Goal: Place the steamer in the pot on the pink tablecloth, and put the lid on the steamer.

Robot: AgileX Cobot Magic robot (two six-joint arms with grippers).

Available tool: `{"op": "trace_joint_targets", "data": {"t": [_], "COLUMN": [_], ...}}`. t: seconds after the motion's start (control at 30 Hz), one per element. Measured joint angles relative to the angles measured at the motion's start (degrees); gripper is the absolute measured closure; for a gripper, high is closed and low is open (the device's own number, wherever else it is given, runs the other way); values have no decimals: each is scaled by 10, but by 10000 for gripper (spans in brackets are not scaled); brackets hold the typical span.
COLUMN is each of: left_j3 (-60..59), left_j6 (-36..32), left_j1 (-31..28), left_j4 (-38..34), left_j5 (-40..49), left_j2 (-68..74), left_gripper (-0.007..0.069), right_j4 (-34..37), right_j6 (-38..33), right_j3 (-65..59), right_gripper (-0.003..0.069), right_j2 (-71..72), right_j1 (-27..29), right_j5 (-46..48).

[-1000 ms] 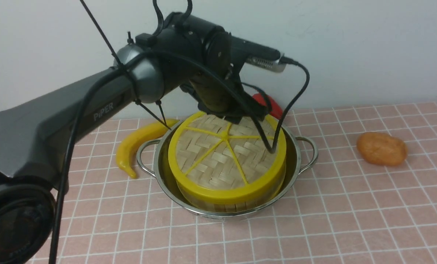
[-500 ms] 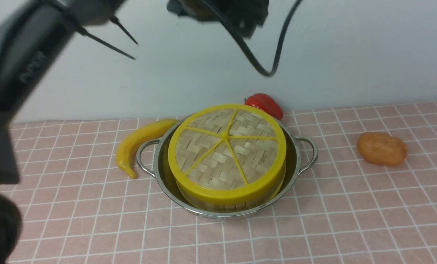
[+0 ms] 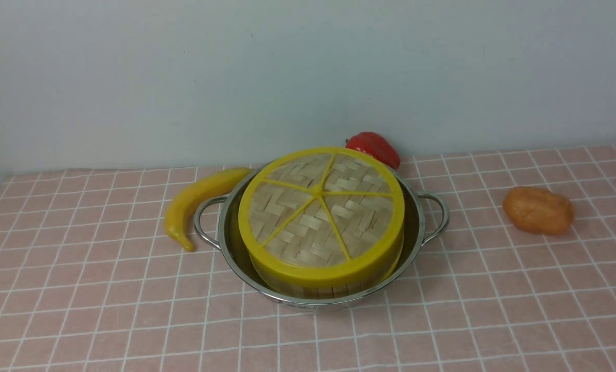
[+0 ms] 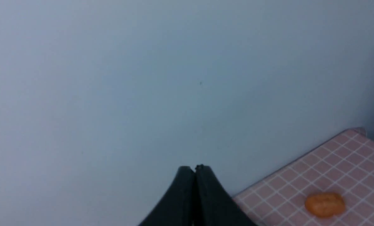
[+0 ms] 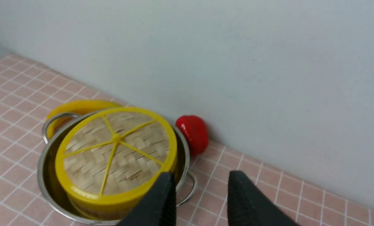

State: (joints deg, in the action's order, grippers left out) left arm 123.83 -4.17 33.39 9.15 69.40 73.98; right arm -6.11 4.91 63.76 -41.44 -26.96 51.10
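1. Where pink gridded tablecloth (image 3: 494, 289) lies spread: shiny steel pot (image 3: 416, 227), wire loop handles.
2. Steamer (image 3: 328, 288), slatted bamboo, inside pot.
3. Lid (image 3: 321, 206), woven yellow-spoked disc, atop steamer.
4. Left end effector (image 4: 195, 168): closed, empty.
5. Right end effector (image 5: 202, 174): parted, empty.

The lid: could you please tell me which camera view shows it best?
The front view: the lid shows whole, with its full rim and all five spokes. The right wrist view shows it too, but the right claw hides part of its rim. The left wrist view misses it entirely.
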Motion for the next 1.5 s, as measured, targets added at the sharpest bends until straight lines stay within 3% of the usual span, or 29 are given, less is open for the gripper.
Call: {"op": "trace_joint_targets", "data": {"t": [0.2,0.3,0.4,0.5,0.67,1.1,1.23,1.27,1.3,1.37,1.4,1.43,1.5], "left_j3": [-297,-428,-600,-686,-751,-756,-759,-770,-775,-823,-833,-878,-940], "left_j6": [1,11,33,51,70,72,51,49,49,54,55,64,74], "left_j1": [0,0,0,0,0,0,-41,-100,-100,-200,-207,-264,-315], "left_j4": [1,1,1,0,-7,-8,1,5,5,4,4,3,3], "left_j5": [-27,-103,-246,-347,-428,-435,-435,-435,-435,-435,-435,-434,-433], "left_j2": [-150,-214,-294,-338,-380,-382,-391,-402,-404,-428,-433,-459,-502], "left_gripper": [648,648,648,648,646,633,633,629,628,623,623,621,614], "right_j4": [-48,-54,-70,-88,-85,-35,-17,-14,-13,-4,-3,6,14], "right_j6": [52,60,64,66,78,80,81,81,81,81,81,82,81], "right_j3": [-125,-160,-183,-183,-186,-186,-186,-186,-186,-186,-186,-186,-186], "right_gripper": [496,559,661,673,671,652,645,641,641,636,636,631,628], "right_j2": [69,86,99,100,101,101,101,101,101,101,101,101,101], "right_j1": [0,0,0,0,0,0,0,0,0,0,0,0,0], "right_j5": [-66,-73,-75,-83,-86,-87,-87,-87,-87,-87,-87,-87,-87]}}
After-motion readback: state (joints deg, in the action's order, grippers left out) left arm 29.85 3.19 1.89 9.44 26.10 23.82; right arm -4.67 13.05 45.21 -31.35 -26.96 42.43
